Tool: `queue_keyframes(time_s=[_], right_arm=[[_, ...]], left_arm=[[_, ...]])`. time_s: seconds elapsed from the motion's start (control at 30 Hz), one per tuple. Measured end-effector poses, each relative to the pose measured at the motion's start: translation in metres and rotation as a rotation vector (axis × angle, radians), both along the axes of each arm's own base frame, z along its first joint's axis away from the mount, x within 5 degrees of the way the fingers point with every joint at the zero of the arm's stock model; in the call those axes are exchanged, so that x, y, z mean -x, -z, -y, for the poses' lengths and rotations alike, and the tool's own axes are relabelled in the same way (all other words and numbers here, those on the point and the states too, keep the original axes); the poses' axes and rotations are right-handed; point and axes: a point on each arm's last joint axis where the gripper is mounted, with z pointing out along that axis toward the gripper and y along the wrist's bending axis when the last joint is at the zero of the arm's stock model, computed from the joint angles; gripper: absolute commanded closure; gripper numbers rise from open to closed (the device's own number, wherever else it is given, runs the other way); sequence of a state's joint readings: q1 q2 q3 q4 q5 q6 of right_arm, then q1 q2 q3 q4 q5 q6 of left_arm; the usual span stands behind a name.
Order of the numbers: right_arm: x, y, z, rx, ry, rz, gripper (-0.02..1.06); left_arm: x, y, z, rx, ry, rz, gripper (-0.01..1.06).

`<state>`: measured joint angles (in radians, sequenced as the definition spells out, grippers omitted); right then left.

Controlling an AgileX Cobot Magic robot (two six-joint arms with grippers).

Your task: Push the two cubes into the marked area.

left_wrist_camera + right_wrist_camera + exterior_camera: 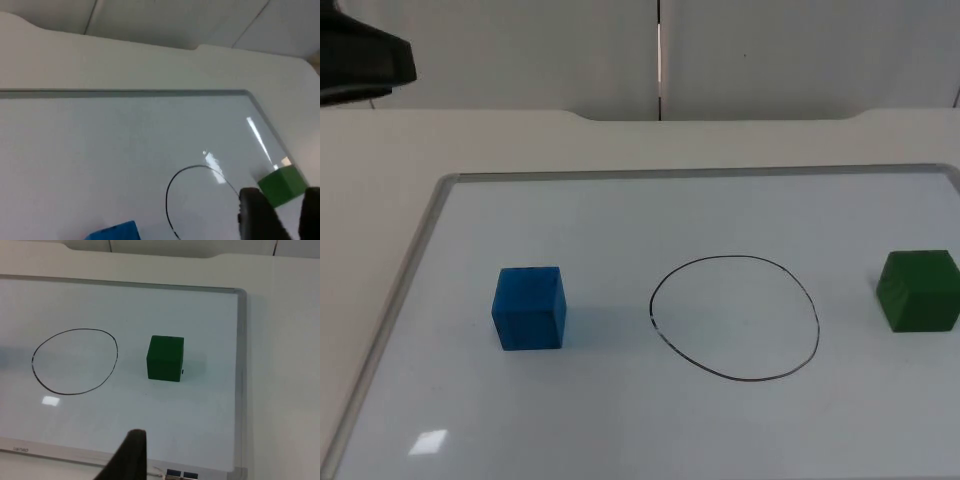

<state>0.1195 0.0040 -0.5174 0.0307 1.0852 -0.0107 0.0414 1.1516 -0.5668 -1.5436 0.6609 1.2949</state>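
Observation:
A blue cube [530, 307] stands on the whiteboard [620, 210], left of a hand-drawn black circle [733, 317]. A green cube [918, 290] stands right of the circle, near the board's right edge. Both cubes are outside the line. My left gripper [281, 220] hangs nearly closed, high above the board's left side, with the green cube [281, 186] and the circle [168, 200] beyond it and the blue cube [114, 232] below. My right gripper [131, 455] is over the board's near right part, well short of the green cube [165, 358] and the circle [75, 361].
The whiteboard has a grey metal frame [440, 190] and lies on the white table [470, 135]. The grey partition wall [770, 50] rises behind. Part of the left arm [360, 60] shows at the upper left corner.

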Motion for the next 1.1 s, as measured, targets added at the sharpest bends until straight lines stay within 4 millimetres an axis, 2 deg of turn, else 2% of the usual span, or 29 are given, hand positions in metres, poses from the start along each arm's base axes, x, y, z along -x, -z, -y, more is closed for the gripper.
queue_keyframes(time_s=[0.1, 0.23, 0.27, 0.4, 0.43, 0.53, 0.63, 0.87, 1.0, 1.1], right_arm=[[0.0, 0.0, 0.0, 0.0, 0.0, 0.0, -0.01], [0.0, 0.0, 0.0, 0.0, 0.0, 0.0, -0.01], [0.0, 0.0, 0.0, 0.0, 0.0, 0.0, -0.01], [0.0, 0.0, 0.0, 0.0, 0.0, 0.0, -0.01], [0.0, 0.0, 0.0, 0.0, 0.0, 0.0, -0.01], [0.0, 0.0, 0.0, 0.001, 0.003, 0.002, -0.01], [0.0, 0.0, 0.0, 0.001, 0.003, 0.004, -0.01], [0.0, 0.0, 0.0, 0.005, 0.001, 0.003, -0.01], [0.0, 0.0, 0.0, 0.005, 0.001, 0.003, -0.01], [0.0, 0.0, 0.0, 0.005, 0.001, 0.003, -0.01]], left_arm=[[-0.01, 0.007, -0.001, 0.03, -0.023, -0.003, 1.05], [-0.024, 0.026, -0.002, 0.013, -0.03, -0.036, 1.05], [-0.024, 0.026, -0.002, 0.013, -0.03, -0.036, 1.05], [-0.036, 0.052, -0.005, -0.03, -0.034, -0.114, 1.05], [-0.036, 0.052, -0.005, -0.03, -0.034, -0.114, 1.05], [-0.041, 0.069, -0.007, -0.076, -0.044, -0.162, 1.05], [-0.044, 0.076, -0.001, -0.105, -0.026, -0.184, 1.05], [-0.055, 0.091, 0.025, -0.324, -0.062, -0.222, 1.05], [-0.059, 0.098, 0.028, -0.387, -0.096, -0.245, 1.05], [-0.062, 0.111, 0.027, -0.416, -0.116, -0.29, 1.05]])
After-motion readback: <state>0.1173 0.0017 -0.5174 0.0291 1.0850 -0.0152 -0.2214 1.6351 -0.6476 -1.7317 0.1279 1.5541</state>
